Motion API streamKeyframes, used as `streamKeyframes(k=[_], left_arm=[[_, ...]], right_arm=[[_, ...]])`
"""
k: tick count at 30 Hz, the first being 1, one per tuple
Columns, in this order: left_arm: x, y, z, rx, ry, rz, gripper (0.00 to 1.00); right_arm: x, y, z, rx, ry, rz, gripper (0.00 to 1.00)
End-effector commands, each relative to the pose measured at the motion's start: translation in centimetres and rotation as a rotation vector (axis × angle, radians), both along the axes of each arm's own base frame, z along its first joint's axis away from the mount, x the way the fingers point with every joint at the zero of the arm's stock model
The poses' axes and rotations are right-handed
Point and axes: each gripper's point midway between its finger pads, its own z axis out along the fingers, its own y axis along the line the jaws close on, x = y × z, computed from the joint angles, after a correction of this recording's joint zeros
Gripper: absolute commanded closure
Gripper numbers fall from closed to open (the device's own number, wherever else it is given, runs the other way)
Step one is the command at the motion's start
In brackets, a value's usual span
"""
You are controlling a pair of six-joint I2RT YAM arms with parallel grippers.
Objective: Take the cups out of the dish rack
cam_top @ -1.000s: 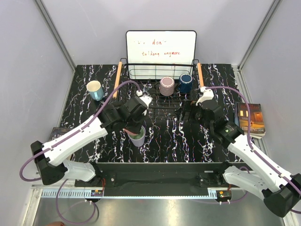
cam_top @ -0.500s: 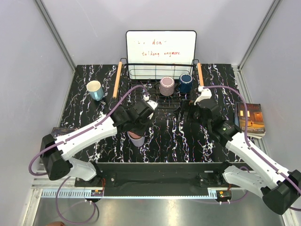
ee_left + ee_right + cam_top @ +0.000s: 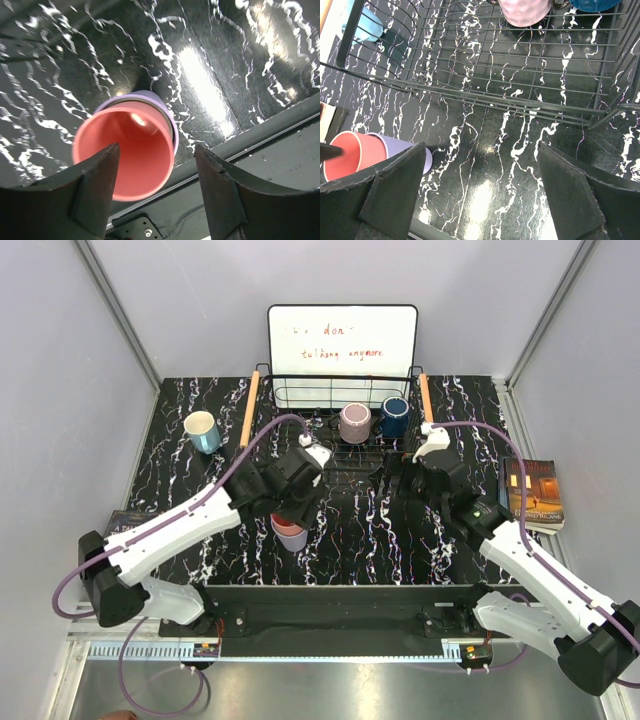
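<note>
Hovering over the worktop (image 3: 360, 530), the left gripper (image 3: 156, 150) is standing released, jaws apart and gripping nothing. The salmon pink cup (image 3: 125, 155) is sitting directly under it, between the two fingers in the left wrist view. The cup is reaching under the left finger (image 3: 95, 190) in that view and is clear of the right one. This cup is nesting inside the lavender cup (image 3: 140, 94), and both are standing upright on the worktop. Their mouths are pointing up at the gripper, with their long axes running vertical.

The right gripper (image 3: 481, 146) is hanging wide open with nothing between its fingers. The near rail of the dish rack (image 3: 426, 400) is lying just ahead of it. The mauve cup (image 3: 354, 423) and the dark navy cup (image 3: 394, 416) are sitting side by side in the rack, farther ahead of this gripper. Which end of those two is facing up is unclear. The light blue cup (image 3: 202, 431) is standing mouth up, cream inside showing, outside the rack and well off to the left gripper's far left.

A white board (image 3: 342, 340) is leaning behind the rack, carrying faint red handwriting. Only "anymore" is reading clearly. A book (image 3: 532, 495) is lying to the right of the right gripper, its title too small to read.
</note>
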Motion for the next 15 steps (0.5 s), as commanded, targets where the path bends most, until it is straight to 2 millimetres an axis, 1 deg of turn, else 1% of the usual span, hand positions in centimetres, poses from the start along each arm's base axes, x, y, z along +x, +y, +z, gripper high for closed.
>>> streamKeyframes(k=[1,2,3,4,5,6,7,8,9,10,11,12,13,14,15], left_arm=[[1.9,0.7,9.3,-0.118,-0.229,0.023,0.32],[2.1,1.1,10.8,-0.135,-0.264,0.033,0.32],[2.3,1.9,13.0,-0.167,-0.324,0.061,0.30],[2.5,2.3,15.2,-0.211,-0.374,0.080,0.30],[2.9,2.4,16.9,-0.264,-0.428,0.099,0.29],[2.6,3.6,19.1,-0.330,-0.496,0.130,0.28],[2.6,3.8,18.7,-0.351,-0.513,0.143,0.27],[2.8,3.6,20.4,-0.445,-0.567,0.166,0.26],[2.1,4.5,21.6,-0.521,-0.605,0.181,0.23],[2.1,4.4,20.0,-0.528,-0.595,0.188,0.21],[2.1,4.4,20.6,-0.578,-0.617,0.201,0.18],[2.0,4.7,20.2,-0.588,-0.617,0.217,0.16],[2.0,4.5,19.1,-0.577,-0.596,0.223,0.07],[2.0,4.4,18.3,-0.561,-0.577,0.217,0.05],[2.0,4.0,17.4,-0.547,-0.554,0.209,0.03]], right_arm=[[1.2,0.0,3.2,-0.006,-0.102,-0.006,0.00],[1.6,0.1,3.0,-0.027,-0.096,-0.010,0.00],[2.2,0.2,3.8,-0.038,-0.110,-0.018,0.00],[2.9,-0.2,3.9,-0.071,-0.120,-0.040,0.00],[3.7,0.1,2.7,-0.111,-0.085,-0.047,0.00],[4.6,0.3,3.7,-0.116,-0.100,-0.060,0.00],[5.4,0.2,3.8,-0.144,-0.105,-0.085,0.00],[6.5,0.6,2.5,-0.185,-0.073,-0.094,0.00],[7.6,1.0,4.0,-0.184,-0.095,-0.107,0.00],[8.6,0.8,4.0,-0.224,-0.099,-0.131,0.00],[9.8,1.2,2.1,-0.283,-0.053,-0.139,0.00],[11.1,1.6,4.0,-0.284,-0.081,-0.158,0.00],[12.0,1.3,3.8,-0.332,-0.074,-0.177,0.00],[13.3,2.1,1.8,-0.385,-0.035,-0.172,0.00],[14.7,2.7,3.8,-0.372,-0.065,-0.189,0.00]])
